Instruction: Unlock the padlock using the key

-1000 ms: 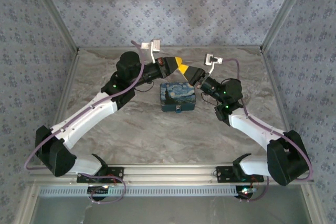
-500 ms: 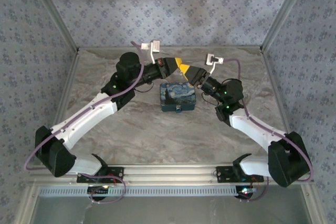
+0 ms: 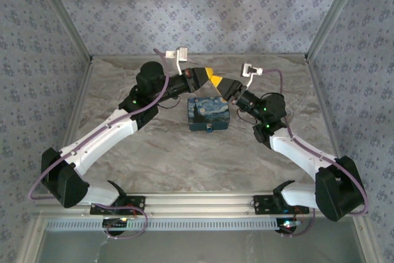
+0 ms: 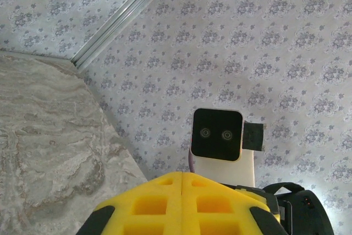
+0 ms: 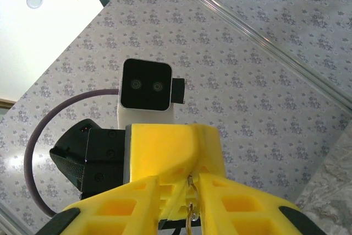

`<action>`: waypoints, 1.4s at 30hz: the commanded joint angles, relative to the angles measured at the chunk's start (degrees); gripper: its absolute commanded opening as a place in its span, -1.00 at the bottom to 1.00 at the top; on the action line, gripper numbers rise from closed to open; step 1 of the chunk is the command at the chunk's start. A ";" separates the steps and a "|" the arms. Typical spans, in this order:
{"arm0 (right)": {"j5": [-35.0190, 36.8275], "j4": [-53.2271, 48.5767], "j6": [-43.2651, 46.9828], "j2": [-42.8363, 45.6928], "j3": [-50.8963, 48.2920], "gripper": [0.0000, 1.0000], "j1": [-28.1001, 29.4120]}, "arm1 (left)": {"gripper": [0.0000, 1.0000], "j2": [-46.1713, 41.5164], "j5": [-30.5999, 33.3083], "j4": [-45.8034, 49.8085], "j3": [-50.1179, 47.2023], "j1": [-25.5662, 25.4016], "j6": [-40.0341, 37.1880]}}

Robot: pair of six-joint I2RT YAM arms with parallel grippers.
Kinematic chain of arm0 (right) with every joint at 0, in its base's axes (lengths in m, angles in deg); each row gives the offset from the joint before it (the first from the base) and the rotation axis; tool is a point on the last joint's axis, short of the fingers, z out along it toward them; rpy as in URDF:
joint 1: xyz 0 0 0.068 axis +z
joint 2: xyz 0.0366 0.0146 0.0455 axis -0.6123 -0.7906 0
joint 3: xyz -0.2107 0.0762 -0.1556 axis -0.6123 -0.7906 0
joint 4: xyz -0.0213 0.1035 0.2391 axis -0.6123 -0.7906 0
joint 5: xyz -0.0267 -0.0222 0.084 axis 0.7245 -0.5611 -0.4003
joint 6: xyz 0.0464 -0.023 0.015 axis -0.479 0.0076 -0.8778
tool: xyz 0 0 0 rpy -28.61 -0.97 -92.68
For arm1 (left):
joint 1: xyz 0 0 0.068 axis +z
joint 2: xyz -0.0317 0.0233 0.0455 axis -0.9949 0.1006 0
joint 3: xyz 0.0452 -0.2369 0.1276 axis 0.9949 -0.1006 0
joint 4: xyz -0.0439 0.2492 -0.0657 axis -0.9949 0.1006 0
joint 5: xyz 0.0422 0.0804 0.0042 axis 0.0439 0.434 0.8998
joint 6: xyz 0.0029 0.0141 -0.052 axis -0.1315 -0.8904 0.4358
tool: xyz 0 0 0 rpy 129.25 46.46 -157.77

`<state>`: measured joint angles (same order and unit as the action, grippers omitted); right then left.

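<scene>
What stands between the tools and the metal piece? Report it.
Nothing visible: left tool and right tool meet tip to tip, the metal piece right at their tips; the painted box sits nearer the bases.

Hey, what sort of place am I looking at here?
Most likely a robot test cell in a lab: two arms bolted to a rail at a marble-patterned table, closed in by wallpapered walls on an aluminium frame.

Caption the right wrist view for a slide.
Right gripper and left gripper tip to tip, a metal ring between them.
</scene>
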<state>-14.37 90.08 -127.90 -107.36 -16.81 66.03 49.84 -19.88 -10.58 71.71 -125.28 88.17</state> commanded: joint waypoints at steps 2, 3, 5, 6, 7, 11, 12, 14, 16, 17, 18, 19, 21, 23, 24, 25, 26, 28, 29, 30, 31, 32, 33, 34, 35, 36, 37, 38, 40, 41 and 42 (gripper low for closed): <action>0.22 -0.33 1.00 -0.03 -0.38 -0.55 0.12 | -1.00 -1.71 0.14 -2.60 0.04 -0.43 0.49; 0.30 -0.11 0.98 -0.04 -0.38 -0.58 0.13 | -1.00 -1.69 0.11 -2.53 0.11 -0.40 0.49; 0.14 -0.09 1.01 -0.19 -0.38 -0.62 0.05 | -1.00 -1.77 0.17 -2.58 0.12 -0.43 0.48; -0.04 -0.24 1.06 -0.21 -0.30 -0.62 0.12 | -1.00 -1.75 0.26 -2.59 0.13 -0.43 0.41; -0.18 -0.39 1.09 -0.17 -0.23 -0.63 0.15 | -1.00 -1.75 0.35 -2.54 0.13 -0.43 0.39; -0.55 -0.56 1.18 -0.33 -0.24 -0.72 0.20 | -1.00 -1.81 0.56 -2.83 0.13 -0.43 0.39; -0.53 -0.53 1.18 -0.32 -0.37 -0.73 0.20 | -1.00 -1.75 0.60 -2.93 0.13 -0.43 0.46; -0.72 -0.52 1.01 -0.44 -0.43 -0.68 0.20 | -1.00 -1.81 0.72 -3.05 -0.05 -0.43 0.40; -1.10 -0.43 1.01 -0.54 -0.16 -0.71 0.29 | -1.00 -1.66 0.75 -3.13 -0.13 -0.43 0.55; -1.10 -0.44 1.01 -0.65 -0.14 -0.75 0.29 | -1.00 -1.63 0.72 -3.19 -0.14 -0.42 0.58; -1.18 -0.24 1.08 -0.65 -0.03 -0.78 0.35 | -1.00 -1.58 0.69 -3.44 -0.22 -0.43 0.65; -1.27 -0.26 1.07 -0.65 0.12 -0.77 0.24 | -1.00 -1.60 0.71 -3.46 -0.26 -0.42 0.66; -1.84 -0.58 1.08 -0.81 0.60 -0.68 0.36 | -1.00 -1.57 0.86 -3.49 -0.40 -0.42 0.72; -2.00 -0.57 1.04 -0.99 0.74 -0.72 0.56 | -1.00 -1.72 0.83 -3.63 -0.48 -0.43 0.74; -1.98 -0.60 1.01 -1.03 0.74 -0.73 0.56 | -1.00 -1.79 0.89 -3.51 -0.50 -0.43 0.71; -2.04 -0.67 1.01 -1.09 0.76 -0.73 0.56 | -1.00 -1.89 1.05 -3.59 -0.58 -0.43 0.67; -2.15 -0.40 1.01 -1.16 0.76 -0.78 0.56 | -1.00 -1.86 1.07 -3.69 -0.65 -0.41 0.66; -2.37 0.12 0.84 -1.27 0.67 -0.92 0.56 | -1.00 -2.01 1.32 -3.75 -0.87 -0.42 0.68; -2.33 0.46 0.92 -1.25 0.60 -0.98 0.55 | -1.00 -2.06 1.41 -3.82 -1.00 -0.43 0.68; -2.12 0.67 0.90 -1.18 0.41 -1.00 0.55 | -1.00 -2.22 1.50 -4.09 -1.13 -0.42 0.78; -1.78 0.71 1.08 -1.02 0.16 -1.00 0.51 | -1.00 -2.32 1.53 -4.39 -1.31 -0.43 0.74; -1.44 0.55 1.20 -0.75 -0.10 -1.00 0.43 | -1.00 -2.39 1.62 -4.39 -1.45 -0.42 0.80; -1.04 0.37 1.52 -0.50 -0.26 -1.00 0.34 | -1.00 -2.45 1.61 -4.34 -1.53 -0.42 0.67; -0.78 0.15 1.69 -0.23 -0.36 -1.00 0.22 | -1.00 -2.54 1.50 -4.24 -1.70 -0.42 0.68; -0.44 -0.07 1.83 0.06 -0.51 -1.00 0.05 | -1.00 -2.59 1.43 -4.13 -1.78 -0.43 0.58; -0.23 -0.23 2.01 0.26 -0.47 -1.00 -0.14 | -1.00 -2.70 1.50 -4.14 -2.06 -0.38 0.65; -0.06 -0.58 2.14 0.47 -0.55 -1.00 -0.43 | -1.00 -2.84 1.57 -4.26 -2.44 -0.43 0.74; -0.04 -0.82 2.23 0.66 -0.56 -1.00 -0.58 | -1.00 -3.01 1.65 -4.34 -2.71 -0.42 0.79; -0.07 -1.15 2.41 0.60 -0.43 -1.00 -0.49 | -1.00 -3.39 1.91 -4.45 -3.27 -0.42 0.74; -0.04 -1.13 2.49 0.54 -0.47 -1.00 -0.38 | -1.00 -3.49 1.99 -4.53 -3.45 -0.42 0.79; -0.04 -1.01 2.50 0.42 -0.44 -1.00 -0.27 | -1.00 -3.55 1.94 -4.54 -3.45 -0.43 0.74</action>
<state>-14.94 88.33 -126.78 -108.10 -16.85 65.96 48.55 -18.11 -12.92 68.74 -125.28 88.63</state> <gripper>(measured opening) 0.066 0.042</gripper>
